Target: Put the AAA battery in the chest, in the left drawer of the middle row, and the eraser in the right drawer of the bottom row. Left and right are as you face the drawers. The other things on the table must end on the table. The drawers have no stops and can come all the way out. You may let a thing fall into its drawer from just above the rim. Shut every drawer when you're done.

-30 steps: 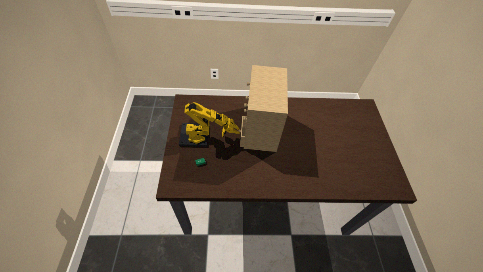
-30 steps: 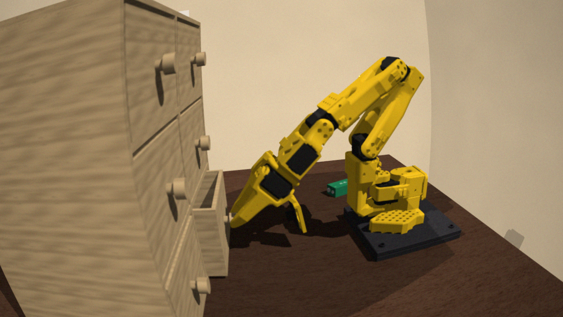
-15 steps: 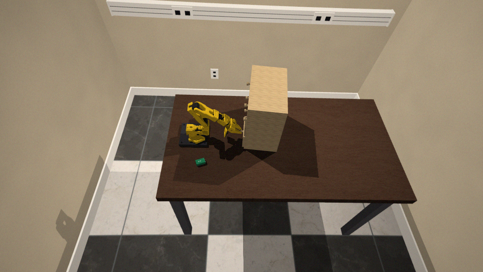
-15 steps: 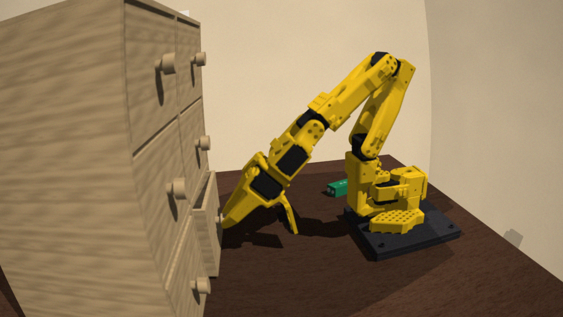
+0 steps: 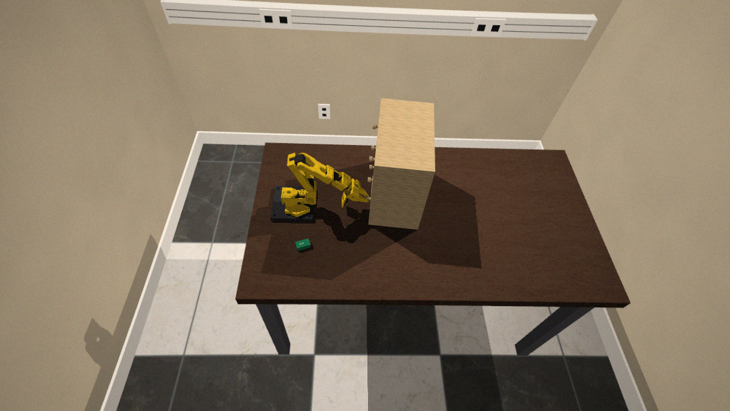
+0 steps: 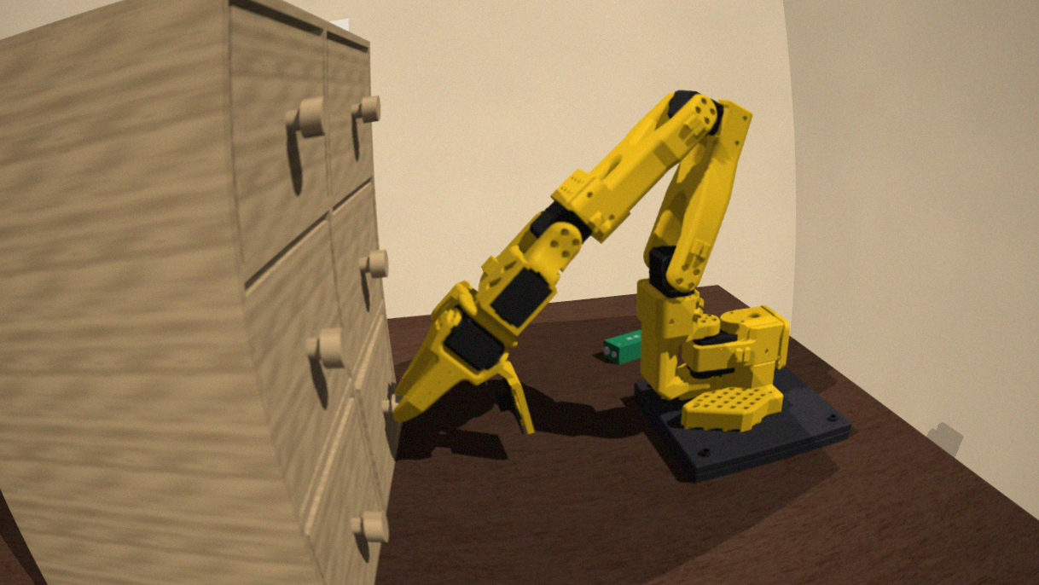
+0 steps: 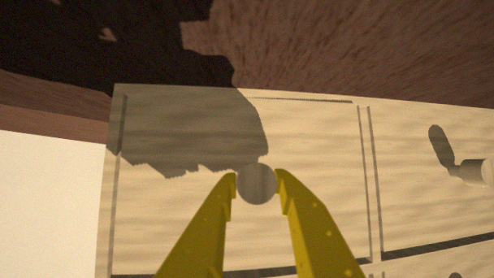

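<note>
The wooden chest (image 5: pixel 403 163) stands on the table with its drawer fronts facing my arm. My gripper (image 6: pixel 398 408) is low at the bottom row, shut on the round knob (image 7: pixel 257 188) of the right drawer (image 7: pixel 240 179). That drawer's front looks flush with the chest (image 6: pixel 182 290). The gripper also shows in the top view (image 5: pixel 365 198), touching the chest's front. All other drawers look shut. I do not see the AAA battery or the eraser in any view.
A small green block (image 5: pixel 303 245) lies on the table near my base (image 5: pixel 293 209); it also shows behind the arm (image 6: pixel 623 347). The neighbouring drawer's knob (image 7: pixel 473 172) sticks out to the side. The chest stands close in front of the arm.
</note>
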